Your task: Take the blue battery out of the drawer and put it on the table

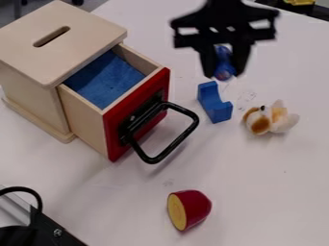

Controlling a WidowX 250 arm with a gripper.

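Your small blue cylindrical battery [223,56] has a reddish lower end; your black two-finger end effector [224,73] grasps it, parted by its width.

Beneath the claw [224,75], a broad white table [257,182] is evenly lit; past its edge, grey floor [95,5] is seen well left of the claw.

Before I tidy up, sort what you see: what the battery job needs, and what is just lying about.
Job:
- blue battery, held in the gripper
- open drawer
- wooden box
- white table

Lying about:
- blue notched block
- brown-and-white soft toy
- red-and-yellow toy piece
- black-and-silver item, lower left
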